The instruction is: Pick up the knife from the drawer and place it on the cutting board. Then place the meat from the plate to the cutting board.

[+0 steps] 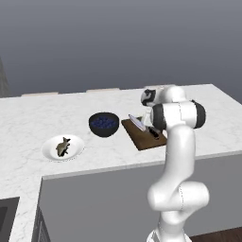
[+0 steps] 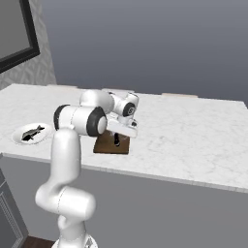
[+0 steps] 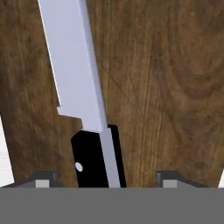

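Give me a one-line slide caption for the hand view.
Black-handled knife with pale silvery blade lying on the dark brown wooden cutting board, gripper fingertips spread either side of its handle.

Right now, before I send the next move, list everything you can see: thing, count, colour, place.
knife: one, black handle and pale silvery blade, lying on the cutting board, blade pointing away from the hand.
cutting board: one, dark brown wood, on the counter right of the bowl.
bowl: one, black, on the counter between plate and board.
plate: one, white, on the counter left of the bowl.
meat: one, grey-brown, fish-shaped, lying on the plate.
counter: one, white marble, carries all of the above.
gripper: one, above the knife handle; finger tips stand apart either side of it, not touching it.
arm: one, white with dark joints, reaching over the board.
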Tool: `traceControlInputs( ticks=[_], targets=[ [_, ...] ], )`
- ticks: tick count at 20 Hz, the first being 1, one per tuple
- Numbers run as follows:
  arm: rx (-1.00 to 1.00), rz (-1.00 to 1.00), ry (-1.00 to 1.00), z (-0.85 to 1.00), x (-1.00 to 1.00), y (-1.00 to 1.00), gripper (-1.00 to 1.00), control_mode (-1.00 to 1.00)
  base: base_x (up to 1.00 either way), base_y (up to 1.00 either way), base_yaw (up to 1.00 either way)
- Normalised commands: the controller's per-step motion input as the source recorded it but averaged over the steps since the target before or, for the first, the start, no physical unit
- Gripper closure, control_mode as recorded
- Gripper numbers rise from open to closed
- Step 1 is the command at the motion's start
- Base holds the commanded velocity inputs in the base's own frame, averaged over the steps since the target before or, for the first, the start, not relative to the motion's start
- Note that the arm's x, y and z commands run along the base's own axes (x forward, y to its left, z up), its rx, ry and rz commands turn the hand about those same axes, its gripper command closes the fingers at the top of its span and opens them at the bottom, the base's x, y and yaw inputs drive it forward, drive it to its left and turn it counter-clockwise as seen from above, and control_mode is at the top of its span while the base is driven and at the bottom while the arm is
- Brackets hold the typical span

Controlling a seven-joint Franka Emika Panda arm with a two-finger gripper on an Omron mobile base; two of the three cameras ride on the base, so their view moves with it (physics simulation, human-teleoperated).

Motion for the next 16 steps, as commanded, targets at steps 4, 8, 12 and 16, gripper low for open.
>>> traceControlInputs(
  ticks=[4, 8, 12, 16],
  targets=[
    [-0.03, -0.02, -0.12, 0.34, -0.06, 0.00, -1.00, -1.00, 0.00, 0.00, 0.00],
    [-0.01, -0.03, -0.20, 0.48, -0.25, 0.00, -1.00, -1.00, 0.00, 0.00, 0.00],
    [-0.03, 0.05, -0.21, 0.42, -0.29, 0.18, -1.00, -1.00, 0.00, 0.00, 0.00],
    [-0.04, 0.20, -0.27, 0.51, -0.17, 0.62, -1.00, -1.00, 0.00, 0.00, 0.00]
  ],
)
